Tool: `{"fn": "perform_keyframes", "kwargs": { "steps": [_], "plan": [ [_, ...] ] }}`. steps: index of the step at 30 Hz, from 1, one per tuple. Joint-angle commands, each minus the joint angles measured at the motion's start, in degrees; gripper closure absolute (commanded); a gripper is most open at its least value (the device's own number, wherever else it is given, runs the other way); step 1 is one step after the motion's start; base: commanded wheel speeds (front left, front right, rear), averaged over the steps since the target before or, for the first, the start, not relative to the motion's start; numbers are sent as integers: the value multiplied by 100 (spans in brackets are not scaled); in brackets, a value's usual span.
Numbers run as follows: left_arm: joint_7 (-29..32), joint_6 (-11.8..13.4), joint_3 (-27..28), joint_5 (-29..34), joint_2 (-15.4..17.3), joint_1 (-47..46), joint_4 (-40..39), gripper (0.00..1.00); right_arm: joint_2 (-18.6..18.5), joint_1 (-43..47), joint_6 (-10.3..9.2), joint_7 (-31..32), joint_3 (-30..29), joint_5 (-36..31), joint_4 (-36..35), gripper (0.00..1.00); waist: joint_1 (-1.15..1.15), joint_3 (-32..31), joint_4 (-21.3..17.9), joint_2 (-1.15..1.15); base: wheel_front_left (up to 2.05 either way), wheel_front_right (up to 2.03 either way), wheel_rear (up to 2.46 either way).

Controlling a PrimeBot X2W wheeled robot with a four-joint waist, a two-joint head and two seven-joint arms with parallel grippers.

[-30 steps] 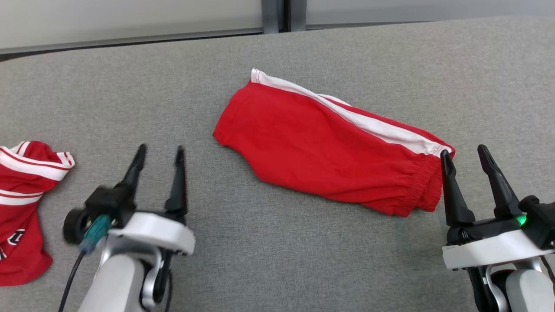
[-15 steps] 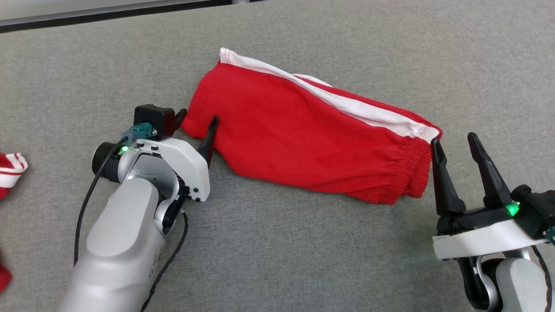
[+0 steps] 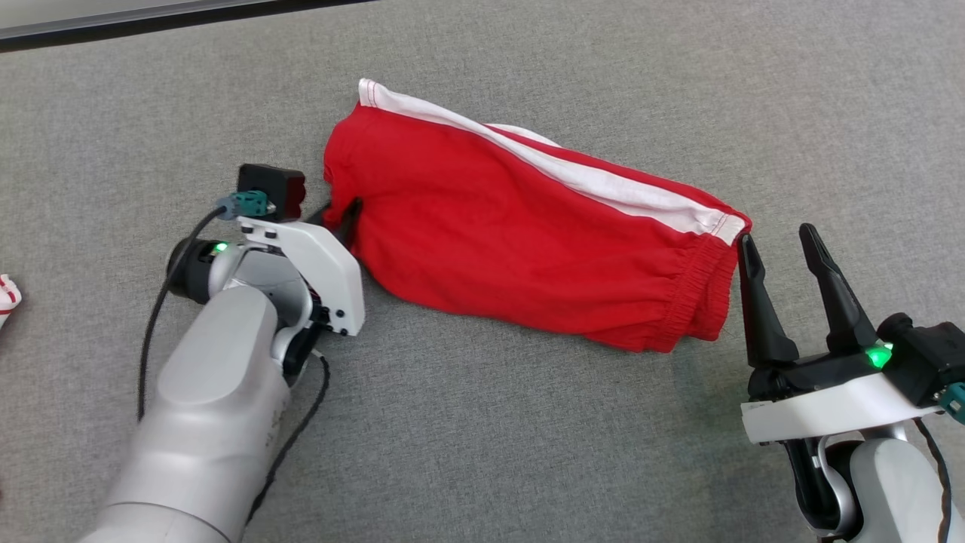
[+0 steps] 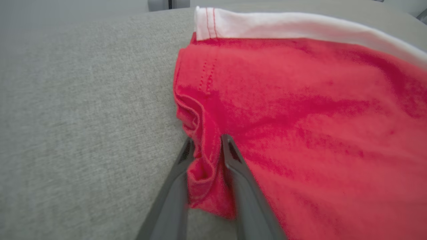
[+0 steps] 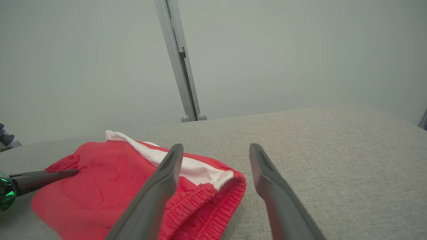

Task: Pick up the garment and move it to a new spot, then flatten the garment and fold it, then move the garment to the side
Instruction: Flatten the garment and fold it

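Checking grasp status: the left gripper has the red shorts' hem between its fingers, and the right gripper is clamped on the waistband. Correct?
Not quite. The right gripper is open, holding nothing, its fingers apart beside the waistband of the red shorts, as the right wrist view shows. The left gripper does have the hem between its fingers.
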Motion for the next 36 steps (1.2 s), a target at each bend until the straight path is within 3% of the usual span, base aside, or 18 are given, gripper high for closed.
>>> {"fn": "perform_keyframes", "kwargs": {
  "steps": [1, 8, 14, 19, 24, 25, 26, 27, 36],
  "plan": [
    [-48, -14, -84, -11, -23, 223, 211, 100, -46, 6, -2, -36, -15, 26, 30, 0, 0, -15, 28, 0, 0, 0, 0],
    [-759, 134, 50, -138, 19, 720, 60, 100, -73, 153, -2, -24, -139, 66, 38, 0, 0, -126, 172, 0, 0, 0, 0],
    [-1190, 308, 228, -380, 14, 1681, -597, 100, -71, 350, -2, 53, -245, 63, -13, 0, 0, -372, 389, 0, 0, 0, 0],
    [-1141, 466, 290, -548, 15, 2402, -1369, 100, -85, 522, -2, 127, -316, 92, -23, 0, 0, -566, 523, 0, 0, 0, 0],
    [-871, 793, 373, -689, 101, 3132, -2421, 100, -73, 631, -2, 212, -337, 131, -70, 0, 0, -746, 568, 0, 0, 0, 0],
    [-800, 837, 371, -697, 128, 3236, -2594, 87, -60, 657, -2, 227, -333, 125, -85, 0, 0, -773, 566, 0, 0, 0, 0],
    [-740, 892, 382, -706, 158, 3327, -2747, 38, -54, 677, -2, 248, -326, 120, -95, 0, 0, -796, 557, 0, 0, 0, 0],
    [-737, 954, 409, -718, 169, 3410, -2912, 0, -70, 691, -2, 258, -320, 82, -107, 0, 0, -815, 550, 0, 0, 0, 0],
    [-1514, 1538, 595, -296, 280, 3806, -4010, 0, -34, 739, -2, 285, -392, -258, -241, 0, 0, -976, 536, 0, 0, 0, 0]
  ]
}}
